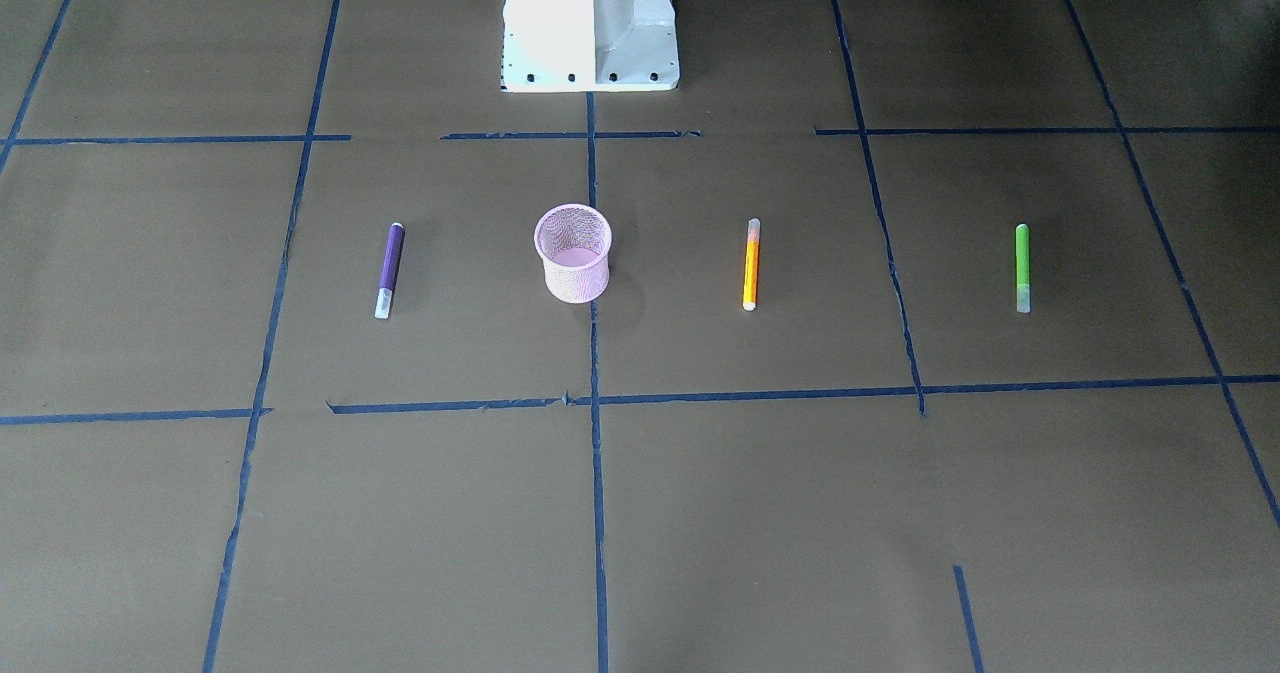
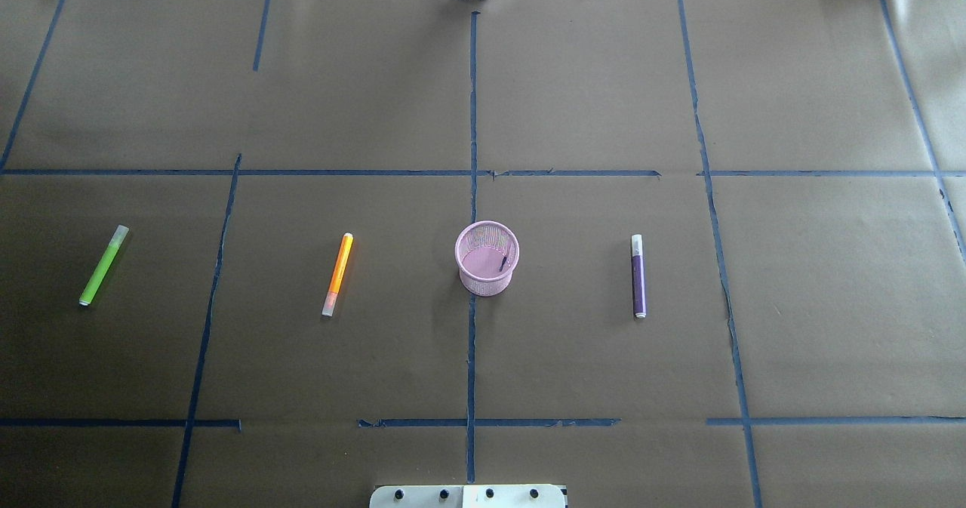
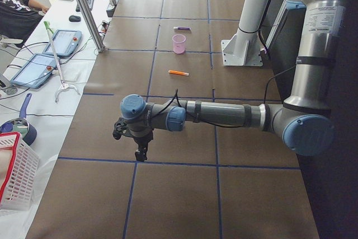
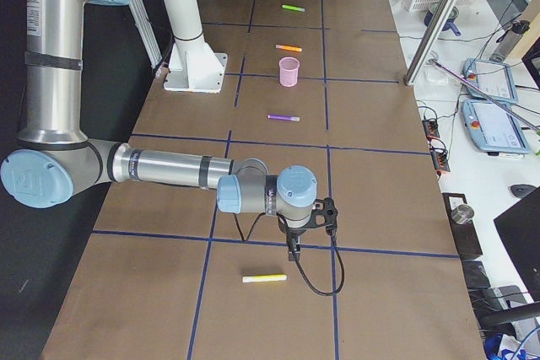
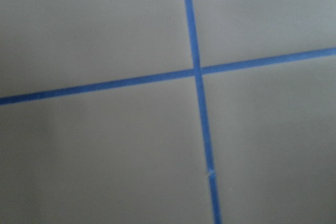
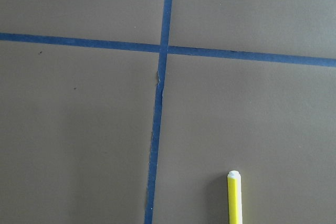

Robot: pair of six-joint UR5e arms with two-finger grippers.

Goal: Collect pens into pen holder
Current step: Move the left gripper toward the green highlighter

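The pink mesh pen holder (image 1: 572,253) stands upright at the table's middle, also in the overhead view (image 2: 487,259). The purple pen (image 2: 638,276), orange pen (image 2: 338,274) and green pen (image 2: 103,265) lie flat in a row beside it. The yellow pen (image 4: 264,278) lies at the table's right end; its tip shows in the right wrist view (image 6: 234,196). My right gripper (image 4: 294,250) hangs just short of the yellow pen. My left gripper (image 3: 141,152) hangs over bare paper at the left end. I cannot tell whether either is open or shut.
Blue tape lines (image 2: 472,191) grid the brown paper. The robot's white base (image 1: 590,23) stands at the near edge. A metal post (image 3: 84,9), tablets (image 3: 61,42) and a red and white basket (image 3: 14,174) stand on the operators' side.
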